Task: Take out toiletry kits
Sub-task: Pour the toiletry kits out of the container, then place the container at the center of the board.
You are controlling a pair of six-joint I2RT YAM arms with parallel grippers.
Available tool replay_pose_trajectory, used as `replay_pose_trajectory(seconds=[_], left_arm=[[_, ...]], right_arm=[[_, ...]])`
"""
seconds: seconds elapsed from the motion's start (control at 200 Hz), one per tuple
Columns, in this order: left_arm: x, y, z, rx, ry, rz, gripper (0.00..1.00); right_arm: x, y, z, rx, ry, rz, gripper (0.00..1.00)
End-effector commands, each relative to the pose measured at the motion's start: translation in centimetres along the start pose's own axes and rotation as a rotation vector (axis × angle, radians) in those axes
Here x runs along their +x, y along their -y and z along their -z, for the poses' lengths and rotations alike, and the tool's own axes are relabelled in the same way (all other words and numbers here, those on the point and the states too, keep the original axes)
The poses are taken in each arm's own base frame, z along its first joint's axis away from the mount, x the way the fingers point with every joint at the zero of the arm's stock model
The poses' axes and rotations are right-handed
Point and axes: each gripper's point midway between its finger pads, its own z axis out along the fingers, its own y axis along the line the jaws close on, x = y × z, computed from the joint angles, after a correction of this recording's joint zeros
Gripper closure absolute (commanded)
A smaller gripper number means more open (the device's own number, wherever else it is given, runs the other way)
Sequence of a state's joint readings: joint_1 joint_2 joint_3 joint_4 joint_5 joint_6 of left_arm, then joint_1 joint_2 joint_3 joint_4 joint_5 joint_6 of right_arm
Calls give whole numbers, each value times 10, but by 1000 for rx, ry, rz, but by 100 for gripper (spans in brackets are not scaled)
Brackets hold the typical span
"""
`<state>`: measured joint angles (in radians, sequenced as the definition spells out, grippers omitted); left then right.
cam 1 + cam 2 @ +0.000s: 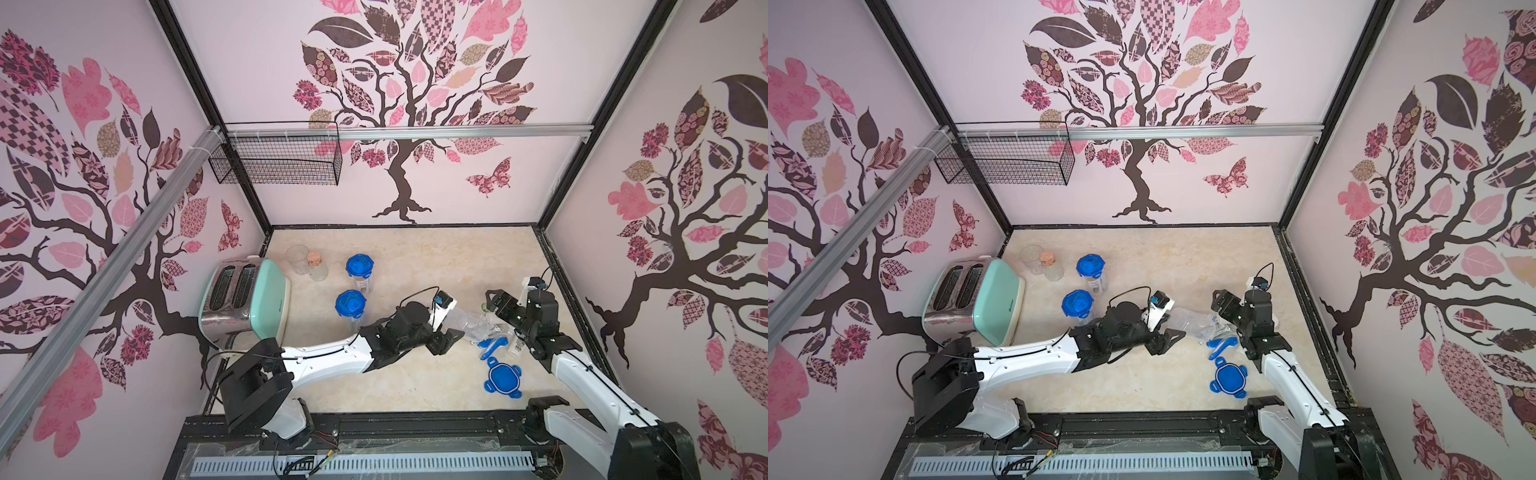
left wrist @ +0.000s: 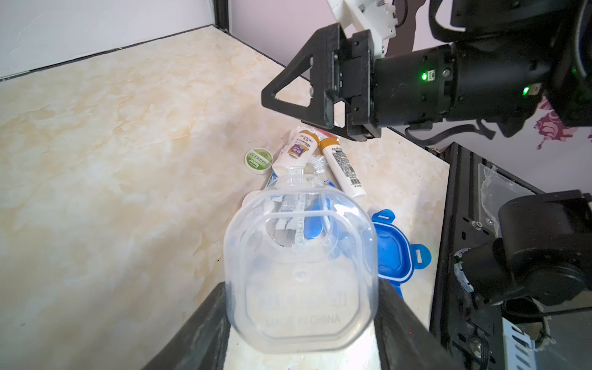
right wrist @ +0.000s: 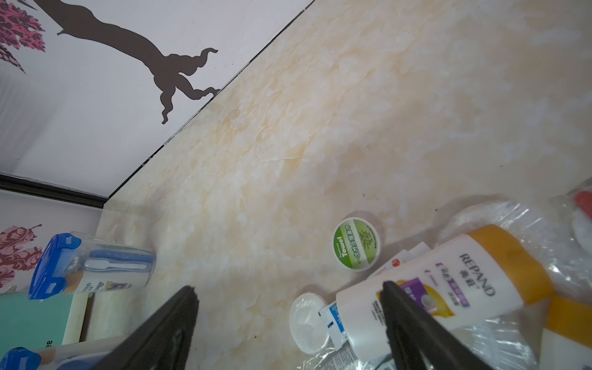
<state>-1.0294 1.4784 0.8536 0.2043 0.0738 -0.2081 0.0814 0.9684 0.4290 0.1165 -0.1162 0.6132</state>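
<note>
Table [image 1: 415, 257], marble-look top. Toaster [image 1: 249, 299] on its left side. Left gripper [image 2: 302, 283] is clamped on the base of a clear canister [image 2: 298, 230], one finger each side. The canister is lidless and tipped over, with its mouth toward the spilled kit. Right gripper [image 3: 288, 286] has its jaws spread wide with nothing between them; it hangs over the bottles, not touching them. Closed canister [image 1: 358, 266] and a second closed canister [image 1: 351, 302] stand upright near the toaster, well apart from the kit. The right wrist view shows a toothbrush and bottle inside one. Loose blue lid [image 1: 503, 377] lies flat toward the table front, near the kit. The kit lies on the table just past the canister mouth, between the grippers. It includes two white bottles with yellow caps [image 2: 296, 153] [image 2: 344, 169] side by side on clear wrapping [image 3: 499, 336]. A blue toothbrush [image 1: 494, 343] is next to them. A green-topped tub [image 3: 356, 243] sits just beside the bottles. Blue shows through the canister wall; I can't tell if anything is still inside.
</note>
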Motion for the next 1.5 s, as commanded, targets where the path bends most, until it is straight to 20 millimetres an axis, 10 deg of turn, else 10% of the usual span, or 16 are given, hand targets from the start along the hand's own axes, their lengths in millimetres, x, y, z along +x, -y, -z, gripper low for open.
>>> replay_pose_trajectory(seconds=[0.0,0.21,0.54,0.945,1.496], left_arm=[[-13,-17,12,-19,53,42,100],[-31,-67,2,-28,142,251,100],[-63,-103,-77,92,227,429,100],[-40,-125,-167,180,191,650,100],[12,-132,-167,80,20,740,52]], right_arm=[[-3,1,1,3,13,-4,8],[-3,3,2,11,22,-7,8],[-8,8,6,32,62,-9,8],[-9,6,7,22,67,-10,8],[-6,5,6,13,55,-12,7]])
